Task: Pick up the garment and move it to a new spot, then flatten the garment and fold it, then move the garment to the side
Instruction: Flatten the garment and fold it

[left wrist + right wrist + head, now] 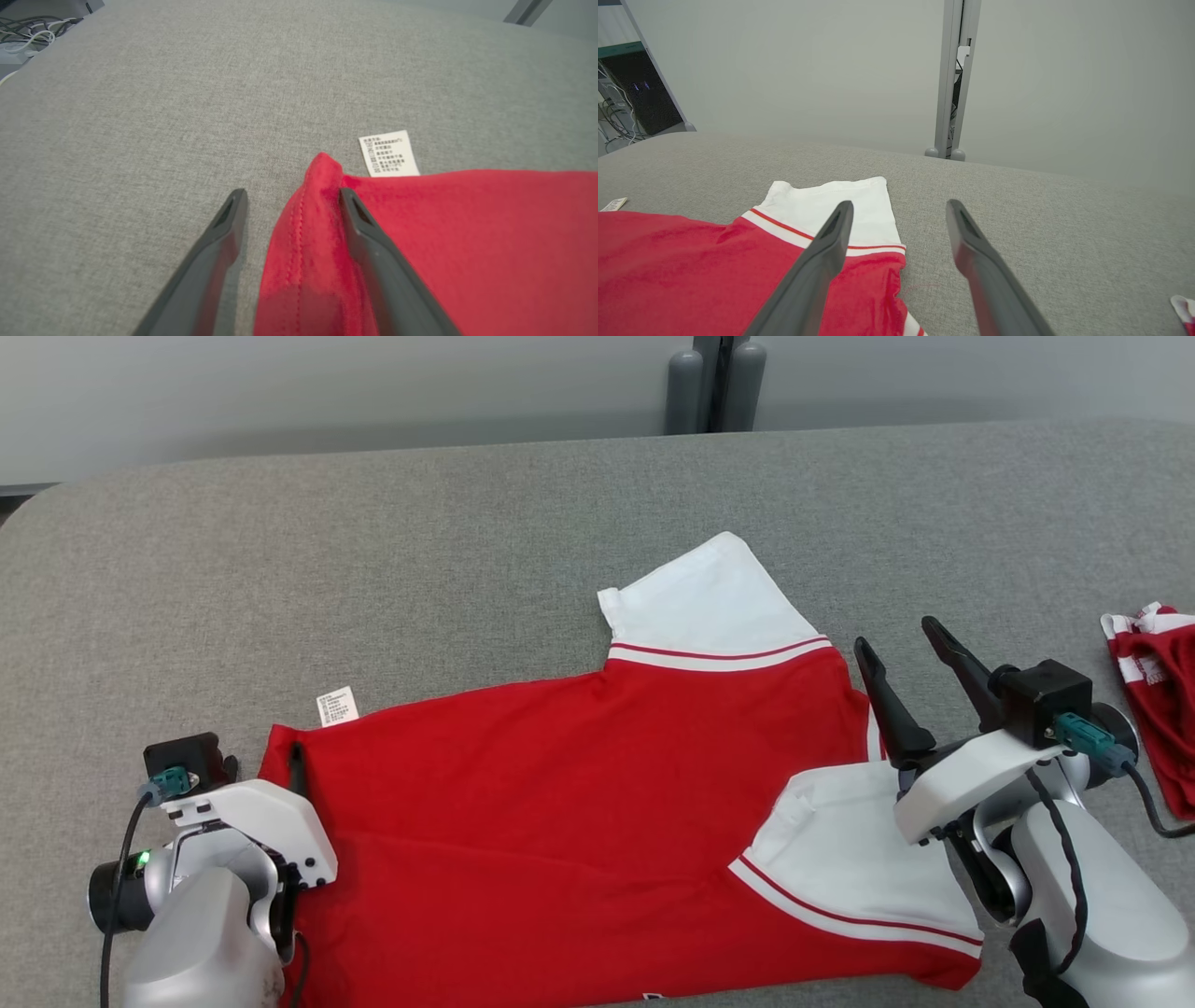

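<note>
The garment (579, 803) is a red shirt with white sleeves, spread flat across the near half of the grey table (467, 541). One sleeve (705, 602) points to the far side, and the other (840, 859) lies folded over the red body at the right. My left gripper (266, 763) is open at the garment's left corner. In the left wrist view that corner (322, 219) bunches up between the fingers (364, 233) of the left gripper (292, 192). My right gripper (894, 633) is open and empty above the garment's right edge; in its own view the right gripper (900, 204) hovers to the right of the far sleeve (831, 200).
A white care label (337, 706) sticks out at the garment's left corner. Another red and white cloth (1153, 691) lies at the table's right edge. A grey post (714, 383) stands behind the table against the wall. Cables (28, 32) lie beyond the table's left end.
</note>
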{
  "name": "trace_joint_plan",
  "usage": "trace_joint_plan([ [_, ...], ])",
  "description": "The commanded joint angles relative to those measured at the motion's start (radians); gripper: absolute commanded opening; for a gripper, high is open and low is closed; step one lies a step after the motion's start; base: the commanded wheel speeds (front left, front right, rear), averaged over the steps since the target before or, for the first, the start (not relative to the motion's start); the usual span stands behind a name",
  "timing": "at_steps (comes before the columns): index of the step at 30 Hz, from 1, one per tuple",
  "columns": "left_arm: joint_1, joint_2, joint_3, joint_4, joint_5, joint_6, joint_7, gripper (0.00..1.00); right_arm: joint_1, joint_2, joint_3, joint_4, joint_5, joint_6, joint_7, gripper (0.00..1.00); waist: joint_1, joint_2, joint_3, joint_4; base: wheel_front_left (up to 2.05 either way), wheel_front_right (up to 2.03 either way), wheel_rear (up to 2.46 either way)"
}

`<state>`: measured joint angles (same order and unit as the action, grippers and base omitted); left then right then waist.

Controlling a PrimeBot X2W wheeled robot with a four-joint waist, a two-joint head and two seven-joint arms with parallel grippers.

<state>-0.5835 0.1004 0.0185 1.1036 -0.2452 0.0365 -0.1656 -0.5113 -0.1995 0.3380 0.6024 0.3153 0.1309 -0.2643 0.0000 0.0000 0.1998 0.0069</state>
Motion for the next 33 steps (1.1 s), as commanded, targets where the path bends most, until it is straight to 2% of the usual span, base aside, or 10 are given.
trace_joint_plan([
  [1, -0.026, 0.007, 0.004, 0.008, -0.008, 0.0, 0.01, 0.87, -0.002, -0.009, 0.004, 0.003, 0.006, 0.0, 0.001, 1.0, 0.0, 0.0, 0.001, -0.002, 0.0, 0.0, 0.0],
  [3, -0.032, 0.01, -0.006, 0.018, -0.003, -0.001, 0.026, 0.45, -0.012, -0.013, 0.012, 0.009, 0.009, 0.0, 0.001, 1.0, 0.0, 0.0, 0.005, -0.003, 0.0, 0.0, 0.0],
  [4, -0.036, 0.009, -0.006, 0.021, -0.008, -0.009, 0.029, 0.32, -0.021, -0.015, 0.017, 0.013, 0.012, 0.0, 0.001, 1.0, 0.0, 0.0, 0.007, -0.003, 0.0, 0.0, 0.0],
  [5, -0.042, 0.009, -0.012, 0.023, -0.006, -0.009, 0.033, 0.06, -0.033, -0.018, 0.022, 0.02, 0.016, 0.0, 0.001, 1.0, 0.0, 0.0, 0.011, -0.003, 0.0, 0.0, 0.0],
  [6, -0.047, 0.01, -0.016, 0.025, -0.003, -0.009, 0.036, 0.0, -0.046, -0.02, 0.032, 0.035, 0.023, 0.0, 0.001, 1.0, 0.0, 0.0, 0.014, -0.001, 0.0, 0.0, 0.0],
  [12, -0.071, -0.001, -0.047, 0.017, 0.013, -0.022, 0.018, 0.0, -0.175, -0.041, 0.109, 0.145, 0.092, 0.0, 0.046, 1.0, 0.0, 0.0, 0.036, 0.026, 0.0, 0.0, 0.0],
  [18, -0.097, -0.029, -0.088, 0.003, 0.02, -0.031, -0.019, 0.0, -0.343, -0.082, 0.186, 0.259, 0.207, 0.0, 0.208, 1.0, 0.0, 0.0, 0.069, 0.093, 0.0, 0.0, 0.0],
  [24, -0.124, -0.043, -0.141, -0.018, 0.013, -0.043, -0.05, 0.0, -0.461, -0.119, 0.239, 0.336, 0.302, 0.0, 0.322, 1.0, 0.0, 0.0, 0.111, 0.174, 0.0, 0.0, 0.0],
  [29, -0.138, -0.046, -0.222, -0.051, -0.043, -0.06, -0.065, 0.0, -0.53, -0.144, 0.278, 0.386, 0.363, 0.0, 0.404, 1.0, 0.0, 0.0, 0.147, 0.228, 0.0, 0.0, 0.0],
  [33, -0.139, -0.046, -0.312, -0.094, -0.111, -0.041, -0.066, 0.0, -0.57, -0.151, 0.3, 0.439, 0.391, 0.0, 0.45, 1.0, 0.0, 0.0, 0.17, 0.258, 0.0, 0.0, 0.0],
])
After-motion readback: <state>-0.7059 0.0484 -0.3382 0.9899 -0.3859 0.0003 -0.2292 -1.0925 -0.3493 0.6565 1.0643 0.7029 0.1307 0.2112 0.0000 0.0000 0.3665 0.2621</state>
